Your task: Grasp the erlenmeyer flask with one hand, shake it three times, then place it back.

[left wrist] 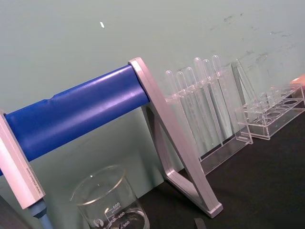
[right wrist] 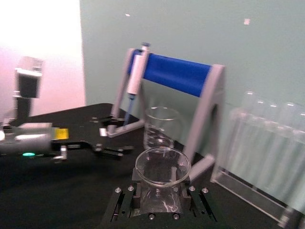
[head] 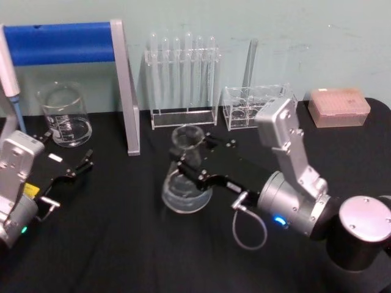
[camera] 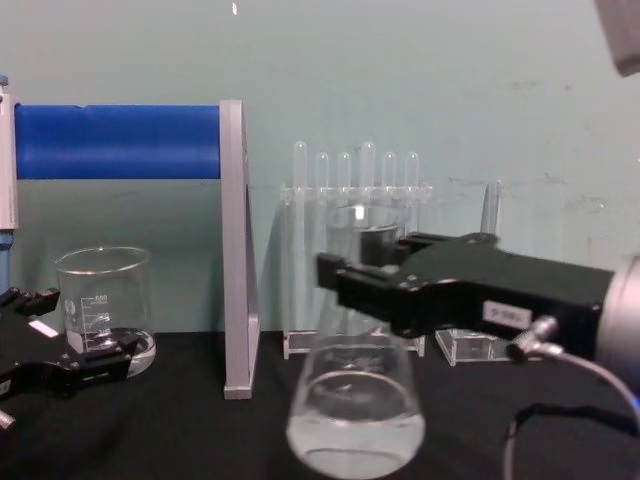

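Note:
The erlenmeyer flask [head: 185,186] is clear glass with a wide base and is held at the middle of the black table. My right gripper [head: 194,155] reaches in from the right and is shut on its narrow neck just below the flared rim. From the chest view the black fingers [camera: 372,283] clamp the neck above the flask's cone [camera: 354,410]; I cannot tell whether the base touches the table. The right wrist view looks down on the flask's rim [right wrist: 162,166] between the two fingers. My left gripper [head: 68,182] rests open at the left, holding nothing.
A glass beaker [head: 64,116] stands at the back left beside a pipette stand with a blue bar [head: 61,43]. Behind the flask are a rack of test tubes [head: 183,79], a smaller clear rack [head: 253,107] and a pink tip box [head: 339,107].

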